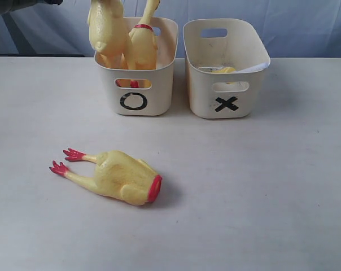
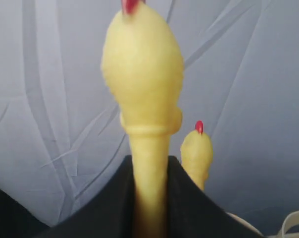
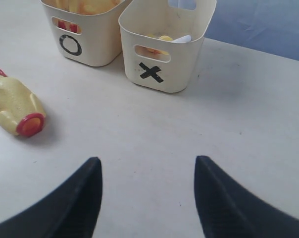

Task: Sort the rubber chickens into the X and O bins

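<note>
Pretty far along I'd say: one whole chicken [image 1: 143,48] stands in the O bin [image 1: 159,99], the other chicken [image 1: 105,28] hangs into it, neck pinched in the left hand [image 2: 150,168], and a small yellow piece [image 1: 222,70] sits in the X bin [image 1: 252,96]. Only the headless body [image 1: 122,178] is left out on the tabletop [image 1: 261,197], with the right hand [image 3: 147,168] hovering nearby, half open and empty.

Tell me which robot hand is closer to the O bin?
Left. The left fingers hold the neck of a chicken that seems to stand in the O bin, so they are right by it. The right fingers hang open over the table, with the bin far ahead.
</note>
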Tool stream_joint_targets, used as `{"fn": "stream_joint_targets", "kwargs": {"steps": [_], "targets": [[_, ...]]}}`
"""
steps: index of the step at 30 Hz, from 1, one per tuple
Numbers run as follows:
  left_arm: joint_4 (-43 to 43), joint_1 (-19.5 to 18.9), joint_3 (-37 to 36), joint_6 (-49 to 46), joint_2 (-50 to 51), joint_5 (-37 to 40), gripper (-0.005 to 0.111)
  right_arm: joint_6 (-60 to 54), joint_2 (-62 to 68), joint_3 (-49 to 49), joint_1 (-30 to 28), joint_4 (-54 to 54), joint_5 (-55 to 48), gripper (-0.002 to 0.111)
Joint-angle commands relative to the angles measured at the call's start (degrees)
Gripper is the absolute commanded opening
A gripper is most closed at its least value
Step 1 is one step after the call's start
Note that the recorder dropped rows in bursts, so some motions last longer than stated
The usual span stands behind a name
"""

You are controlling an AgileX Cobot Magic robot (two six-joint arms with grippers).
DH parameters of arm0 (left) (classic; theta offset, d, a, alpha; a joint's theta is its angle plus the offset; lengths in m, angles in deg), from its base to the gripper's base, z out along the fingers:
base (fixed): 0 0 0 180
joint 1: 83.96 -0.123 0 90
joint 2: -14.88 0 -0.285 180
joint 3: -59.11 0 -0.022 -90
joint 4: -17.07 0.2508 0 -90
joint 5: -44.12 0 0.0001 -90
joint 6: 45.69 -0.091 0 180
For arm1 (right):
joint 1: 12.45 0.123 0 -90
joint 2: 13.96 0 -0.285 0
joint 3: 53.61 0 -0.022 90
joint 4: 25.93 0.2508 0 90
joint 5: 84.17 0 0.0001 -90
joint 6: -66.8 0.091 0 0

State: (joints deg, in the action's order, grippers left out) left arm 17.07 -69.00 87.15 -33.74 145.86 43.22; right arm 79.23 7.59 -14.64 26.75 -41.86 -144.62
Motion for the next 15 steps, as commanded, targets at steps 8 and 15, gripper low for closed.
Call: {"fn": "stream_joint_targets", "kwargs": {"steps": [8, 15], "targets": [[6.9, 2.2, 0.4, -0.4, 0.5, 2.3, 0.000, -0.4, -0.3, 0.2, 0.3, -0.1, 1.1, 0.053], [1.9, 2.2, 0.4, -0.4, 0.5, 3.1, 0.021, -0.4, -0.3, 0.2, 0.3, -0.1, 1.1, 0.053]]}}
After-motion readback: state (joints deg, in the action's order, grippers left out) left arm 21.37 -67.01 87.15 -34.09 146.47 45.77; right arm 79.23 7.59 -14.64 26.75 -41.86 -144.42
